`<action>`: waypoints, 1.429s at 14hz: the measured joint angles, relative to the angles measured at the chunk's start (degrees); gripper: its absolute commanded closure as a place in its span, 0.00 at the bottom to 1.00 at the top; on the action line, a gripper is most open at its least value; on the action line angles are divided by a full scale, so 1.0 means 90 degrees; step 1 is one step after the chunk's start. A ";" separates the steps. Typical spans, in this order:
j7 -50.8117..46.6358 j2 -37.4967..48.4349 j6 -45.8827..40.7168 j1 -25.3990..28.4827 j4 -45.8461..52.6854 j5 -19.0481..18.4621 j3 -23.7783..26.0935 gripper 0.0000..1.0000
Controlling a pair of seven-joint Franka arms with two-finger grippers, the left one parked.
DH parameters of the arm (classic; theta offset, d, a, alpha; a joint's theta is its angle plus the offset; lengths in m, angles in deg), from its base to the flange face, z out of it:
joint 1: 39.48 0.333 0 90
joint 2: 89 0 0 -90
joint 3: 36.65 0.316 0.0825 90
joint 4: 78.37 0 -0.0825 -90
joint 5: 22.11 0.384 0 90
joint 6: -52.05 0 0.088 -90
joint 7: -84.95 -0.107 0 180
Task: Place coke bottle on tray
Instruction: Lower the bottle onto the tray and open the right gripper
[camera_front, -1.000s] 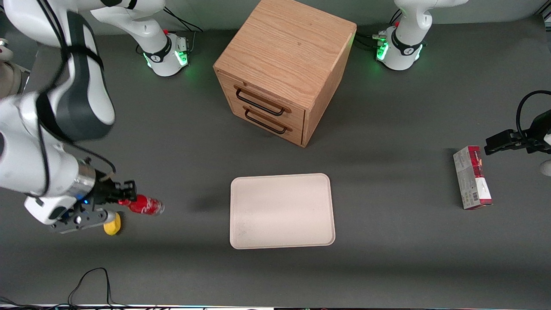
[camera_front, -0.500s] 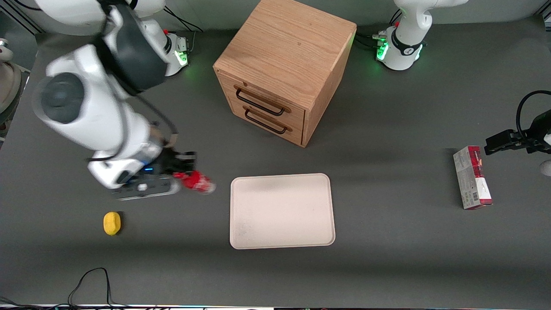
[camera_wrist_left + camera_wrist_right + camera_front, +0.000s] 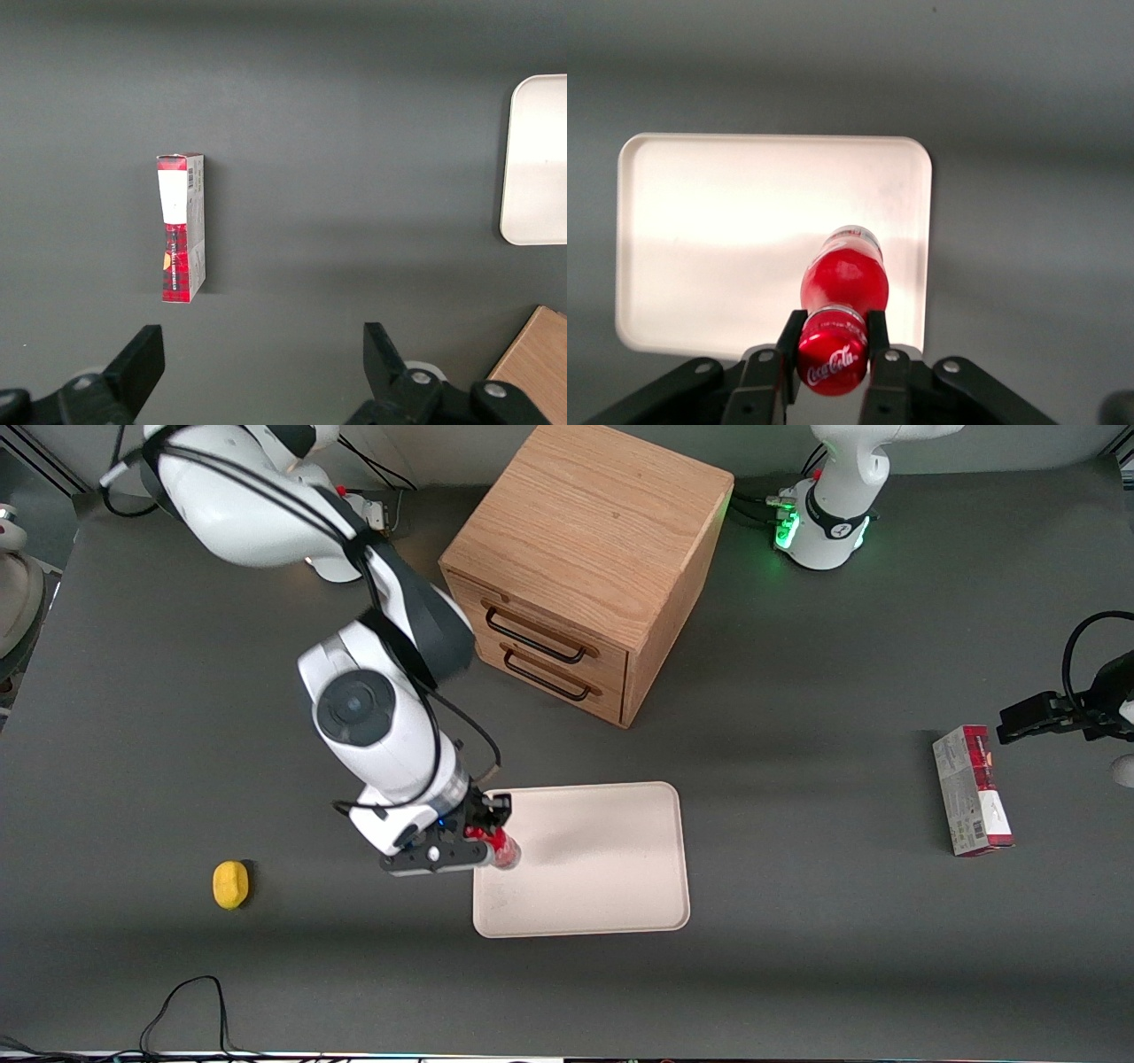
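My arm is bent over in front of the wooden drawer cabinet (image 3: 589, 571), wrist pointing down, my gripper (image 3: 489, 838) above the cream tray (image 3: 602, 868) at its edge toward my end of the worktop (image 3: 797, 957). My fingers (image 3: 790, 341) pinch the coke bottle (image 3: 840, 305) at its cap, its clear base hanging over the tray

The gripper (image 3: 493, 841) holds the coke bottle (image 3: 502, 852) tight by its cap, above the tray's (image 3: 602, 868) edge toward the working arm. The tray's flat top is bare, so there is room to go down. From the tray, the wooden cabinet (image 3: 580, 567) stands tall at 12 o'clock. The yellow thing (image 3: 230, 885) and the red box (image 3: 972, 790) lie well apart from it.
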 measured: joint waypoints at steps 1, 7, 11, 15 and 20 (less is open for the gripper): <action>0.0000 -0.0199 0.0225 0.0017 0.0001 -0.0208 0.0020 1.00; 0.0031 -0.0690 0.0579 0.0051 0.0007 -0.0444 0.0029 0.01; 0.0039 -0.0692 0.0738 0.0018 0.0040 -0.0471 0.0028 0.00; 0.0039 -0.0577 0.0778 0.0018 0.0190 -0.0471 0.0050 0.00; 0.0306 0.0078 0.0142 -0.0329 0.0214 0.0053 -0.0007 0.00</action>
